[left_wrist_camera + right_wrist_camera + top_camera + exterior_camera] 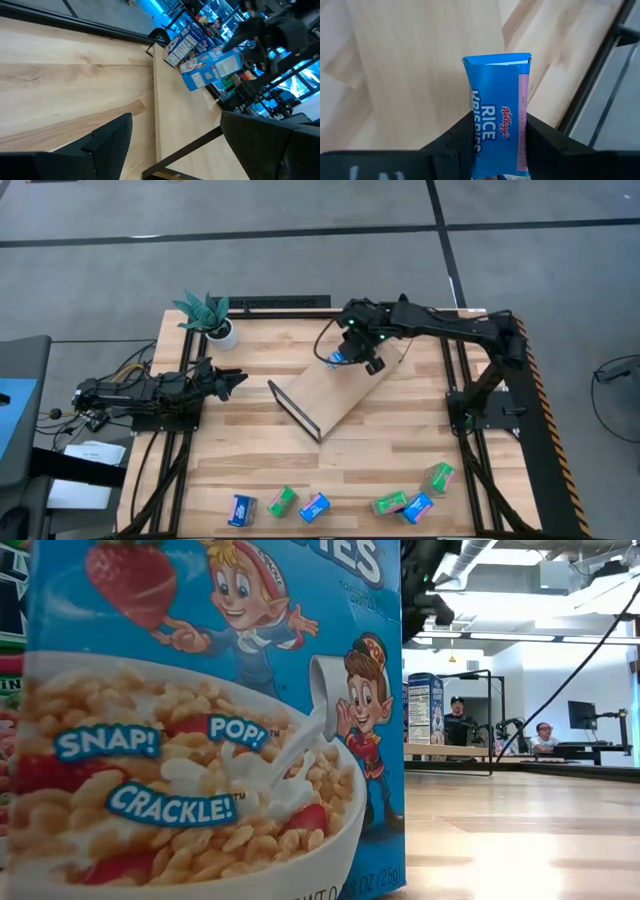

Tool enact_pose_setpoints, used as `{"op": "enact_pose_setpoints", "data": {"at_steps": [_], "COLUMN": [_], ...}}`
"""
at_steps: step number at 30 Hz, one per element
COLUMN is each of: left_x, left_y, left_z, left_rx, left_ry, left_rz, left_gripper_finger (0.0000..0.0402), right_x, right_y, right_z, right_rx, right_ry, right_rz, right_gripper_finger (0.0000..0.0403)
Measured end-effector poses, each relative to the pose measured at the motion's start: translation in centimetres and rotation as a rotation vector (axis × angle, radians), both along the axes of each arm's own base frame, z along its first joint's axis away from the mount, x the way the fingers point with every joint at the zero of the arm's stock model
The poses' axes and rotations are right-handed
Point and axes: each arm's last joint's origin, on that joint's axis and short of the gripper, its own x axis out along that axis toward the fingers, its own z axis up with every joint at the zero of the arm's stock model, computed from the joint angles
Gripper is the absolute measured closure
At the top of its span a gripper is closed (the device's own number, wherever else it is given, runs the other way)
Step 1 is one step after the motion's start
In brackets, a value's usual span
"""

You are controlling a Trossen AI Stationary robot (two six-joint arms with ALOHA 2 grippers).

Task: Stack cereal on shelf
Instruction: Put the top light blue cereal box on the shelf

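Over the far end of the shelf (pixel 335 392), which lies slantwise in the middle of the table (pixel 400 450), the right gripper (pixel 352 360) is clenched on a blue cereal box (pixel 338 359). In the right wrist view the two dark fingers (pixel 462 137) press the sides of this box (pixel 497 120), and its face reads "Kellogg's RICE KRISPIES" in white, with a pink strip along one edge. The light wood of the shelf (pixel 420 60) lies under it. The left wrist view shows the held box (pixel 212 70) above the board (pixel 185 115), just beside a second blue box (pixel 182 45) that already stands on the board with its printed panel turned outward; that print is too small to read.

The left gripper (pixel 232 381) waits near the table's left edge, its fingers (pixel 107 137) spread apart and empty.

Along the near edge of the table lie six more boxes (pixel 313 506), some blue and some green. One of them stands right against the low camera, and its front (pixel 200 720) reads "SNAP!", "CRACKLE!" and "POP!" over a bowl of cereal, with cartoon elves and a strawberry.

A potted plant (pixel 207 315) stands at the table's far left corner.
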Motion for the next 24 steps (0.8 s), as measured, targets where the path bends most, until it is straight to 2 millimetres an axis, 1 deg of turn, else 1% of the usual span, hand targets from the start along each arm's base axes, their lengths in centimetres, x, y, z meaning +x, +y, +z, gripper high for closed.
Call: {"op": "enact_pose_setpoints", "data": {"at_steps": [2,5,9,15,18,20,22,24], "left_x": [0.0,0.0,0.0,-0.1,-0.1,-0.1,-0.1,-0.1], "left_y": [0.0,0.0,0.0,0.1,0.1,0.1,0.1,0.1], "left_z": [0.0,0.0,0.0,0.0,0.0,0.0,0.0,0.0], "left_rx": [0.000,-0.010,-0.014,-0.005,-0.003,-0.003,-0.002,-0.003], "left_ry": [-0.001,-0.006,-0.010,-0.007,-0.005,-0.006,-0.006,-0.006], "left_rz": [0.001,0.005,0.017,0.041,0.044,0.048,0.050,0.051], "left_gripper_finger": [0.0109,0.0109,0.0109,0.0109,0.0109,0.0109,0.0109,0.0109], "right_x": [0.5,0.6,0.6,0.3,0.8,0.6,0.9,0.9], "right_y": [-0.5,-1.0,-1.0,-1.1,-1.3,-1.6,-1.9,-2.1], "right_z": [-0.5,-0.3,-0.2,-0.4,-1.0,-1.4,-1.7,-2.3], "right_rx": [-0.018,-0.055,-0.101,-0.096,-0.105,-0.094,-0.101,-0.099], "right_ry": [-0.009,-0.028,-0.024,0.010,0.015,0.042,0.042,0.081], "right_rz": [0.016,0.050,0.119,0.130,0.146,0.138,0.143,0.140], "right_gripper_finger": [0.0244,0.0245,0.0245,0.0245,0.0245,0.0245,0.0245,0.0245]}}
